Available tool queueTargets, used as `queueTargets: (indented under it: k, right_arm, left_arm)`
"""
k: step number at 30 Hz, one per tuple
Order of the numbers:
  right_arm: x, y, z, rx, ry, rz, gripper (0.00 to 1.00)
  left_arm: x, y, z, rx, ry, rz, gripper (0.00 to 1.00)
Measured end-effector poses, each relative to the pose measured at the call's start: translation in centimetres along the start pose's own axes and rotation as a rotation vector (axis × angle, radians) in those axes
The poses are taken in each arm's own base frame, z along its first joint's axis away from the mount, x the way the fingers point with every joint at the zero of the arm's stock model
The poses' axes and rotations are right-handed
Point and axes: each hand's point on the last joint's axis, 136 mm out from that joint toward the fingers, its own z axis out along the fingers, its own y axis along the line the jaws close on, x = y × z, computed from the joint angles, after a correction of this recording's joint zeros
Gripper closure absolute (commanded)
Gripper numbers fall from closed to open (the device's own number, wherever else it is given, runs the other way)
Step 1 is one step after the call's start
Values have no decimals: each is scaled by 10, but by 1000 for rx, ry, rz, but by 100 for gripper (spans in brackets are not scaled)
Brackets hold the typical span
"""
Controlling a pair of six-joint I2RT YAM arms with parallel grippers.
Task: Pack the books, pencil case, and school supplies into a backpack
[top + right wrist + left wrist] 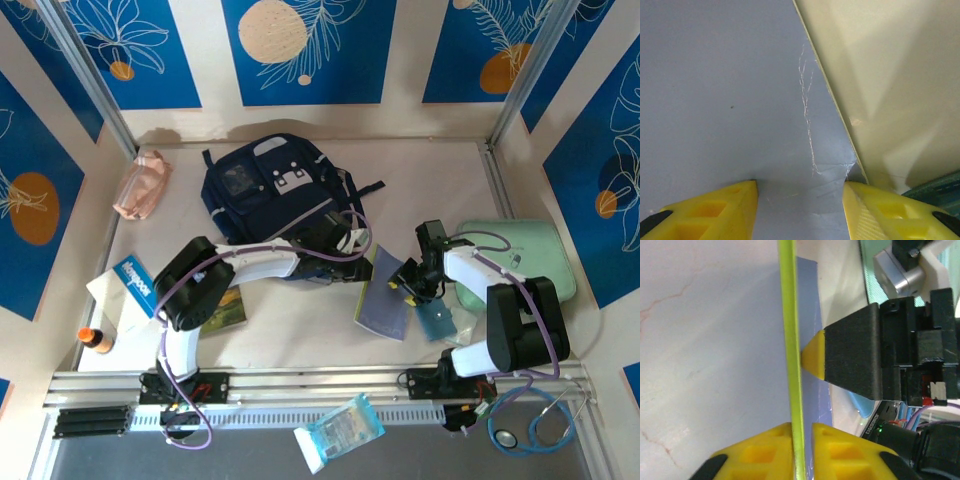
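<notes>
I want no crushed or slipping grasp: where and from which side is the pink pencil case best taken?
Pinch the pencil case across its middle, from above and from the backpack side. It lies flat and soft-looking beside the left wall, so that side is likely blocked.

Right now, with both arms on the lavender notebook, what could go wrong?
1. The left pincer pinches the lavender notebook by its thin edge alone, so it may pivot or slip on a lift.
2. The right pincer is open, one fingertip against the cover close to the left fingers; the two could collide.
3. The teal pad lies close beside the notebook and may get dragged.
</notes>
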Motion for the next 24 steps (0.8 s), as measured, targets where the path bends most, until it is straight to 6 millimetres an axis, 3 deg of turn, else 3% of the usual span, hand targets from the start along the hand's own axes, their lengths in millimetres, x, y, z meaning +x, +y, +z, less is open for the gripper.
queueTargets:
  k: [2,6,10,20,24]
  right_arm:
    - [0,0,0,-2,-1,-1,49]
    - [-4,10,-5,-47,-35,-25,41]
    - [-8,24,-25,-135,-106,-57,36]
    - [-5,71,-74,-401,-197,-127,26]
    - [-2,107,-91,-577,-181,-131,24]
  left_arm:
    - [-1,4,-1,-9,-2,-5,100]
    - [-9,15,-7,-26,-21,-17,100]
    - [-16,26,-29,-40,-65,-26,100]
    - [-96,17,-150,-27,-448,-25,100]
    - [-116,13,-198,-15,-657,-49,100]
